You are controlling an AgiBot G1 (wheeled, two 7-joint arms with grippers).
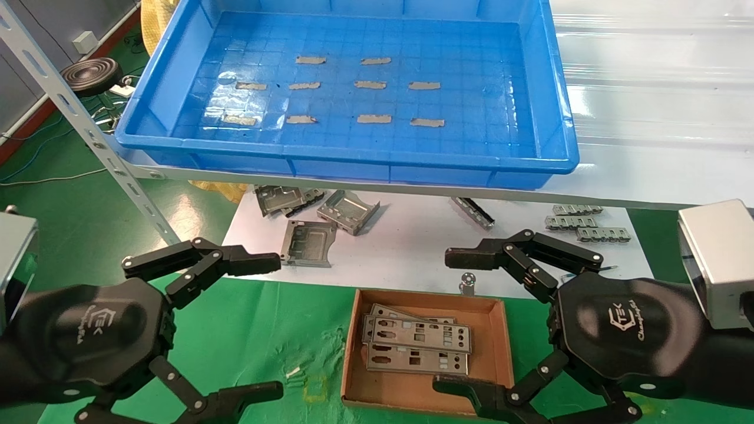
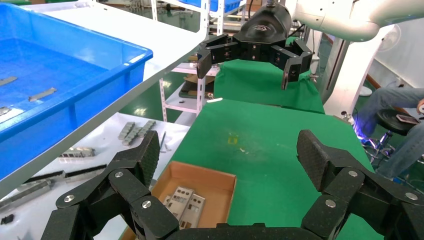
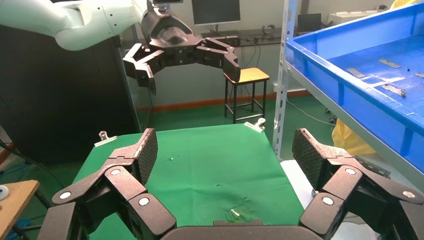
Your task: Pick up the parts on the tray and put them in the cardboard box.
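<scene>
The blue tray sits on the raised shelf at the back; its floor holds only grey tape strips, and no parts show in it. Below it, on the green cloth, the cardboard box holds a few silver punched parts lying flat and overlapping. My left gripper hovers open to the left of the box with nothing in it. My right gripper hovers open at the box's right side, also with nothing in it. The left wrist view shows the box, the parts and the gripper.
Folded grey brackets and toothed metal strips lie on the white sheet behind the box. A small round piece sits just beyond the box's far wall. A slanted shelf upright stands at the left.
</scene>
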